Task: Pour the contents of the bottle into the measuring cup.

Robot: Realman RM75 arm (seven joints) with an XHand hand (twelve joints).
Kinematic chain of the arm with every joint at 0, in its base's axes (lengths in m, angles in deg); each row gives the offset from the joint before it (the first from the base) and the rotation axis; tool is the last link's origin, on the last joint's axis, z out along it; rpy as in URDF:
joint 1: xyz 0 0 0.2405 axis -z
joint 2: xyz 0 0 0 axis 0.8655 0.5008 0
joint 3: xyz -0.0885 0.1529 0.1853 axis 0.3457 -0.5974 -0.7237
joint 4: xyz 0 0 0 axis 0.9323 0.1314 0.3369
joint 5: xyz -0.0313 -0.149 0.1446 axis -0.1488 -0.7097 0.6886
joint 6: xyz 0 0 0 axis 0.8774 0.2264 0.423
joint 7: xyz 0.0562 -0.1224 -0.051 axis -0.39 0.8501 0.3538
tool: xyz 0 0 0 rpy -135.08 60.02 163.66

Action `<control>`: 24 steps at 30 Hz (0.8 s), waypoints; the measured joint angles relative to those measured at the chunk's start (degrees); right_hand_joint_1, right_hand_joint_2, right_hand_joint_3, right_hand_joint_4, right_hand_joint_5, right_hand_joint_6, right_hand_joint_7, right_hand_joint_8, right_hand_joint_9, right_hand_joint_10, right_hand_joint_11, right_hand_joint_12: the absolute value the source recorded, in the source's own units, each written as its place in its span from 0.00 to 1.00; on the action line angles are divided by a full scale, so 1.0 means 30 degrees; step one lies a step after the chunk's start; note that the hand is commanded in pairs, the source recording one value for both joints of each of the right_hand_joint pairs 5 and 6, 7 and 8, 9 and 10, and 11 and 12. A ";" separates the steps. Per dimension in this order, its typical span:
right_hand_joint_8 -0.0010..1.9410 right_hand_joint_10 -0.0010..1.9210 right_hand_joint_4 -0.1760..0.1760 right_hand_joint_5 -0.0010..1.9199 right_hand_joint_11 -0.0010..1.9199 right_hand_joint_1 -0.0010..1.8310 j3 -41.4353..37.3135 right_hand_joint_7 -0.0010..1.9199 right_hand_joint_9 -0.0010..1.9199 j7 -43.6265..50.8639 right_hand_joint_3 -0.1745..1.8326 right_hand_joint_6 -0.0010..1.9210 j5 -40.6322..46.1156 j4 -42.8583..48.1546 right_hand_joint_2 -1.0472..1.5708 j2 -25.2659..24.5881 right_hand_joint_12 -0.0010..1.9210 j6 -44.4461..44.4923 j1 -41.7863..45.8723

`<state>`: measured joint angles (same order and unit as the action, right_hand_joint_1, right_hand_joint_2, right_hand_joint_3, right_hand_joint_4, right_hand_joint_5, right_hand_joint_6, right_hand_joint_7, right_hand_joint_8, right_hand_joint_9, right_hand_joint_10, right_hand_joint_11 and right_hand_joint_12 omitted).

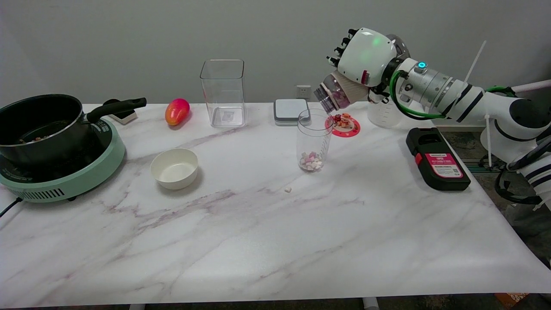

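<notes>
My right hand grips a small clear bottle and holds it tilted, mouth down and to the left, just above the rim of the measuring cup. The measuring cup is a tall clear cylinder standing upright on the marble table, right of centre. A small heap of pink and white pieces lies in its bottom. More such pieces show inside the bottle near its mouth. One stray white piece lies on the table in front of the cup.
A white bowl sits left of the cup. At far left a black pot stands on a green cooker. Behind are a tall clear container, a mango, a white scale, a red coaster and a black device.
</notes>
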<state>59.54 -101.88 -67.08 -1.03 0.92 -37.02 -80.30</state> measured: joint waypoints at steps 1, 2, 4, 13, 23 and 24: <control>0.97 0.87 0.50 1.00 0.75 0.70 -0.0009 0.98 0.87 -0.0009 0.29 1.00 -0.0044 0.0034 0.96 0.0000 0.75 -0.0009 0.0031; 0.97 0.87 0.50 1.00 0.75 0.70 -0.0014 0.98 0.87 -0.0016 0.29 1.00 -0.0069 0.0054 0.96 0.0001 0.75 -0.0016 0.0052; 0.97 0.87 0.50 1.00 0.75 0.70 -0.0031 0.98 0.87 -0.0033 0.29 1.00 -0.0136 0.0100 0.96 0.0003 0.75 -0.0039 0.0076; 0.97 0.87 0.50 1.00 0.75 0.69 -0.0076 0.98 0.87 -0.0074 0.29 1.00 -0.0451 0.0197 0.96 0.0014 0.75 -0.0061 0.0078; 0.98 0.87 0.50 1.00 0.75 0.68 -0.0232 0.99 0.87 -0.0129 0.28 1.00 -0.0789 0.0313 0.97 0.0022 0.75 0.0299 -0.0024; 0.98 0.87 0.50 1.00 0.75 0.68 -0.0239 0.99 0.87 -0.0135 0.28 1.00 -0.0814 0.0317 0.98 0.0023 0.75 0.0344 -0.0047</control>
<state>58.82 -102.28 -69.52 -0.08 0.99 -35.99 -80.44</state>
